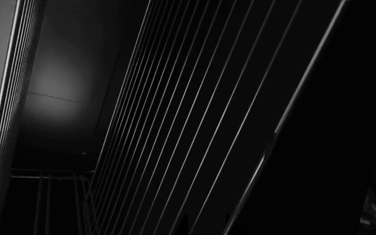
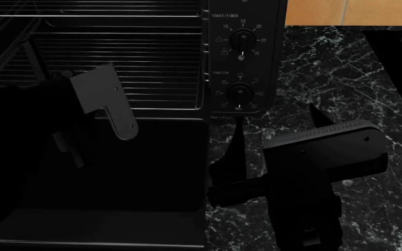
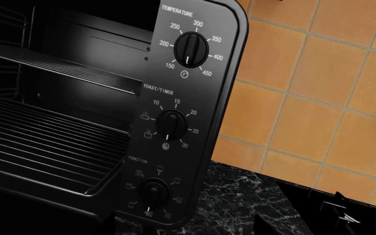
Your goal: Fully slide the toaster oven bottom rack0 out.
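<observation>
Silvery wire grid of the bottom rack0 (image 2: pixel 117 63) sits at head-view left, inside the open black toaster oven (image 2: pixel 246 31), front rim near the oven mouth, not visibly pulled far out. Left gripper (image 2: pixel 82 120) at the mouth in front of that rim, grey finger plate showing over the dropped door (image 2: pixel 138 172); dark arm mass hides the jaws, so cannot tell if clenched on the rim or released. Left wrist view just close-up wires and a dark cavity, consistent with being right at the rack, contact unconfirmed. Upper rack (image 3: pixel 57 63) above, separate level. Moving right: control panel with timer knob (image 2: pixel 243 39) and function knob (image 2: pixel 239 91), then right gripper (image 2: pixel 257 178) parked over the black marble surface (image 2: pixel 326 78) beside the oven, fingers apart and holding nothing. Risks, as judgement: grabbing or snagging the upper rack instead of the lower; pulling off-axis from one side so the rack racks and jams in its guides; grip slipping off thin wire; left forearm pressing on the open door; stopping short of full extension.
</observation>
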{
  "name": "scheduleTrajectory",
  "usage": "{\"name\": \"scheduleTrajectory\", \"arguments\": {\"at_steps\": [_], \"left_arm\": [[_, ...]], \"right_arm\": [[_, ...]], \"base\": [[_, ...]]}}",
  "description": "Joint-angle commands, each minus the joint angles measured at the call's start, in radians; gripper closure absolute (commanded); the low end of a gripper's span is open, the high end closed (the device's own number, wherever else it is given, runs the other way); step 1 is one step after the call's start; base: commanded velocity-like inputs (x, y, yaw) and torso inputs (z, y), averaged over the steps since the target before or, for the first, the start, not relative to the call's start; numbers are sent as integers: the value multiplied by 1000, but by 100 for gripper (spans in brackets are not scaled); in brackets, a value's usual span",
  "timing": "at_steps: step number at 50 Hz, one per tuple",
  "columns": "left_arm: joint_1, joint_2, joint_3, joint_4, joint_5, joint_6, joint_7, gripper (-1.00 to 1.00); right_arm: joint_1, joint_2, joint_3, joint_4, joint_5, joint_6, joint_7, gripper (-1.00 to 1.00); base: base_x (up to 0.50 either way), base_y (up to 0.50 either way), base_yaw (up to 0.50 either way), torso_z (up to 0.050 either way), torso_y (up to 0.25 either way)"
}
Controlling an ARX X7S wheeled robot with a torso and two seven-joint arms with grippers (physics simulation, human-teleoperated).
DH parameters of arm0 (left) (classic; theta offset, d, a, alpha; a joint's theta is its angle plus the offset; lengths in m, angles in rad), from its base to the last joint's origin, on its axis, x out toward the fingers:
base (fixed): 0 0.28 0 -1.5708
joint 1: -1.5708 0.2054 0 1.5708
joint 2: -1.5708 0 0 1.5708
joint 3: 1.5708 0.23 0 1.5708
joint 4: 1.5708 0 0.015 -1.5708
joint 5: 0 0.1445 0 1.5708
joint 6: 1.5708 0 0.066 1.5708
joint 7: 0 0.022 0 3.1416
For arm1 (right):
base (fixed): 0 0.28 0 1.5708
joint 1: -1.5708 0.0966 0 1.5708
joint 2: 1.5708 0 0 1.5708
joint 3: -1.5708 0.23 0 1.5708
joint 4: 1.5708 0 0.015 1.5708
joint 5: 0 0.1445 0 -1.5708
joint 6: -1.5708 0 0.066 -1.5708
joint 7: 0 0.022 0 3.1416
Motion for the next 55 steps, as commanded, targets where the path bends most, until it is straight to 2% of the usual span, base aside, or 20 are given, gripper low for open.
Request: {"name": "scheduleTrajectory", "arguments": {"at_steps": [1,6,16,23,40,42,46,50,55], "left_arm": [[73,-63,10,147,-44,-42,-195,100],[97,-94,23,311,-8,-145,-228,100],[145,-127,19,529,40,-262,-286,100],[161,-157,69,686,119,-338,-350,100],[225,-206,153,1019,208,-576,-370,100],[249,-207,164,1035,284,-579,-326,100],[337,-177,209,1044,688,-578,-48,100],[382,-156,241,1040,954,-577,137,100],[421,-140,259,1037,1136,-569,261,100]], "right_arm": [[-6,2,-6,13,-5,-12,-1,-100],[-6,3,-6,11,-2,-11,1,-100],[-6,6,-6,12,5,-14,2,-100],[-4,9,-5,13,8,-13,5,-100],[-1,16,4,-3,16,-1,13,-100],[-1,16,3,-3,16,-1,15,-100],[-1,17,3,-10,18,3,16,-100],[-2,18,2,-18,21,7,16,-100],[-3,20,2,-21,23,7,18,-100]], "base": [[-19,3,8,0,12],[-10,3,8,0,4],[-11,3,8,0,7],[-13,3,8,0,6],[-18,5,14,0,7],[-24,9,22,0,6],[-26,10,23,-4,9],[-28,12,27,0,5],[-30,13,30,-4,7]]}}
